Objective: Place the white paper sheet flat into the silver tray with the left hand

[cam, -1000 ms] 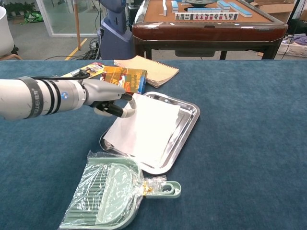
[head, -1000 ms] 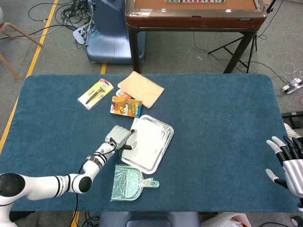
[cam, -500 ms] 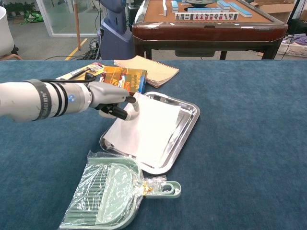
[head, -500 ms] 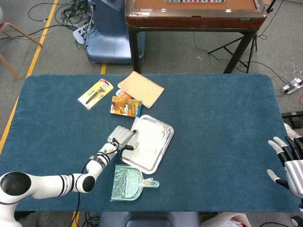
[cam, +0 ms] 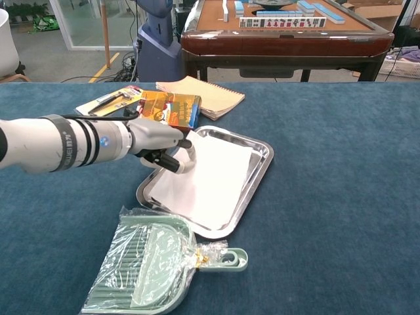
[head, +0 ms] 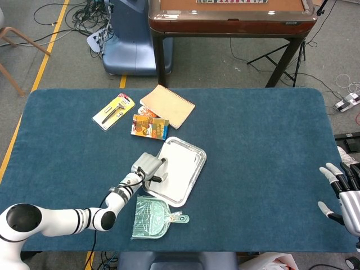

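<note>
- White paper sheet lies inside the silver tray, long axis running with the tray's, from near-left to far-right.
- Left hand rests on the sheet's left edge, fingers together, curled.
- Only the head view shows the right hand: fingers apart, empty.
- Green dustpan lies just beside the tray's near corner.

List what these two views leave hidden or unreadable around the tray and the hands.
- White paper sheet: part of its left edge sits behind the left hand in the chest view, so whether the fingers pinch it or only press on it cannot be told.
- Silver tray: floor under the sheet is covered.
- Right hand: cut off by the head view's right edge; absent from the chest view.
- Snack packet: print too small to read.
</note>
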### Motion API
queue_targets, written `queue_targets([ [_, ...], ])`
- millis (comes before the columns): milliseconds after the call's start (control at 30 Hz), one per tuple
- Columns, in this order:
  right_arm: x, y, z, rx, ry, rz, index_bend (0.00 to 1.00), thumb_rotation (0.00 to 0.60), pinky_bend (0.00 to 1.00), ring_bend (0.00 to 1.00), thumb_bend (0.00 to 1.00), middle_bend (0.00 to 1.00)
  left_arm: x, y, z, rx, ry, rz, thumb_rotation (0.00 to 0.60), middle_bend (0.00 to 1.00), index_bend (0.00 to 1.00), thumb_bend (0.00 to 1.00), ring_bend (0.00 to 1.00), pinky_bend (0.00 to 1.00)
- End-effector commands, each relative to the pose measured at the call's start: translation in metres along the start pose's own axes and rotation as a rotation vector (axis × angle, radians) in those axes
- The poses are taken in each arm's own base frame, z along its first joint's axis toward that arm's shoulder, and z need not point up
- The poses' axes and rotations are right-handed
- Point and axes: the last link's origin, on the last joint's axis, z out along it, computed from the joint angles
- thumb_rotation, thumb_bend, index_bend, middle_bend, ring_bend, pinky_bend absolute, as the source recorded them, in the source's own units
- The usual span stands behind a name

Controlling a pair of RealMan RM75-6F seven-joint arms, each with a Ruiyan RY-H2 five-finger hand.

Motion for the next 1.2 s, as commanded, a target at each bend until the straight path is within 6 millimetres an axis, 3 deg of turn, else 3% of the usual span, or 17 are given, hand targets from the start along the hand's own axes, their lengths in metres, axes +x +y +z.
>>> queue_targets([
  [33,-0.0001,0.0004,-0.0002,-0.002,0.0,-0.001,0.16,0.6,0.07,0.01,0.2,0.14,-0.0008,0.0021,0.0006,-0.004,-0.001,0.004,0.122,1.0,0.17,0.4,1.0,1.0],
  [900,0.0016,0.0015,-0.0013,-0.009,0.004,-0.002,0.16,0.6,0.07,0.01,0.2,0.14,0.0053,0.0048,0.0089,0.015,0.018,0.038,0.123,1.0,0.17,0.4,1.0,1.0],
  [1200,0.0026,0.002,-0.002,-0.009,0.009,0.0,0.16,0.6,0.07,0.01,0.2,0.14,0.0071,0.0044,0.0011,0.005,0.033,0.033,0.124,1.0,0.17,0.4,1.0,1.0],
])
